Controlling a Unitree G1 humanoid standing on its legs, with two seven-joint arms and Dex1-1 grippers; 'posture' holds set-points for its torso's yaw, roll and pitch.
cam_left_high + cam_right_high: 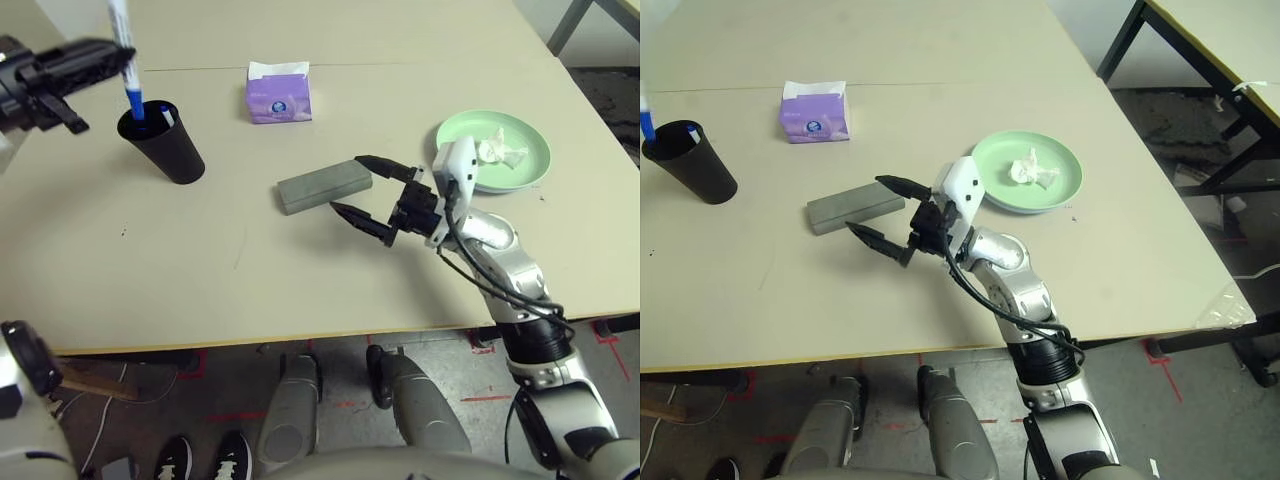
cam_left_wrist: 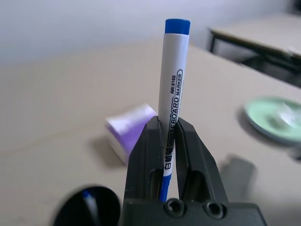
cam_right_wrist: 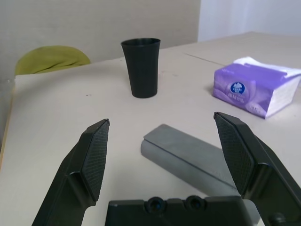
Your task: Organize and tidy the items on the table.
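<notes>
Marker held over cup
A marker (image 2: 171, 89) is clamped by the left gripper (image 2: 169, 141) above the black cup (image 1: 165, 140); the right gripper (image 1: 362, 190) is spread wide beside the grey case (image 1: 322, 187).

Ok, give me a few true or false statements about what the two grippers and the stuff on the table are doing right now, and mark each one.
1. The left gripper is shut on a blue-capped marker. True.
2. The right gripper is closed around the grey case. False: its fingers stand wide open beside the case's end.
3. A crumpled tissue lies on the green plate. True.
4. The black cup is empty. False: another marker stands in it.
5. The purple tissue pack sits on the plate. False: it rests on the table.
</notes>
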